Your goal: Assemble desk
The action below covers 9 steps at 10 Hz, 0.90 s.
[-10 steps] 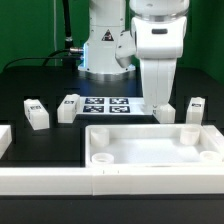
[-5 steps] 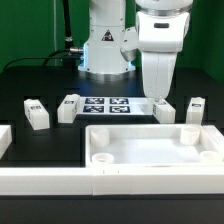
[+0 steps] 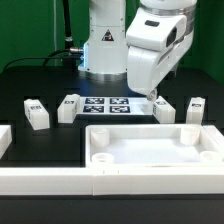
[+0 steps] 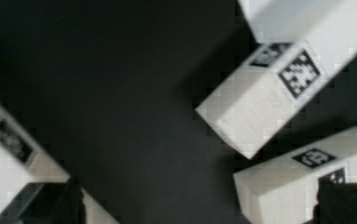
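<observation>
The gripper [image 3: 152, 96] hangs tilted over the marker board's [image 3: 108, 105] far corner, just beside one leg [image 3: 166, 110]. Its jaws stand wide apart. The wrist view shows loose legs [image 4: 264, 92], each labelled with a black-and-white square tag of coded blocks. The tabletop [image 3: 150, 129] lies nearer the camera, rim up, behind a white rail [image 3: 50, 180].

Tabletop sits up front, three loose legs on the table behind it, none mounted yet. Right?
Not three, four. The exterior view shows four loose legs on the table behind the tabletop, none mounted yet.
</observation>
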Available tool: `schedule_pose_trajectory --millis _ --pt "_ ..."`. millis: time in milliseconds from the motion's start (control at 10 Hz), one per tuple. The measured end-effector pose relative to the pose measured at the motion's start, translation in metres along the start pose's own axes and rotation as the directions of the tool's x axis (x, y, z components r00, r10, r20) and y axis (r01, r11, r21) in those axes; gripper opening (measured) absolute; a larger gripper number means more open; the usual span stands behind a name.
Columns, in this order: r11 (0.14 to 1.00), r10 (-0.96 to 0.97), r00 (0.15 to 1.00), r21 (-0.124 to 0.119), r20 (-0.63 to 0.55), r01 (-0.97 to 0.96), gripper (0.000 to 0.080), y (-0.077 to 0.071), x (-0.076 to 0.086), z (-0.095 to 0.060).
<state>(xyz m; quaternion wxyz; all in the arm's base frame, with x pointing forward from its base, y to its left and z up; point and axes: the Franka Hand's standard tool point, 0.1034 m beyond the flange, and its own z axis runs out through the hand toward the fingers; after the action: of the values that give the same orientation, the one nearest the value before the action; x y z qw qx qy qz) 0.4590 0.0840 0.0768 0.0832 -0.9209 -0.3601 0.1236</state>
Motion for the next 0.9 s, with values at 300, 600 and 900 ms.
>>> schedule_pose_trajectory --millis 300,600,900 --pt "0.976 0.216 0.976 -0.010 -0.022 -0.216 0.0649 -0.010 0.009 0.008" --pt "0.931 0.364 0.931 -0.002 -0.024 -0.365 0.0649 -0.012 0.010 0.008" --pt "0.724 0.690 0.724 0.001 -0.006 -0.690 0.0649 -0.027 0.013 0.017"
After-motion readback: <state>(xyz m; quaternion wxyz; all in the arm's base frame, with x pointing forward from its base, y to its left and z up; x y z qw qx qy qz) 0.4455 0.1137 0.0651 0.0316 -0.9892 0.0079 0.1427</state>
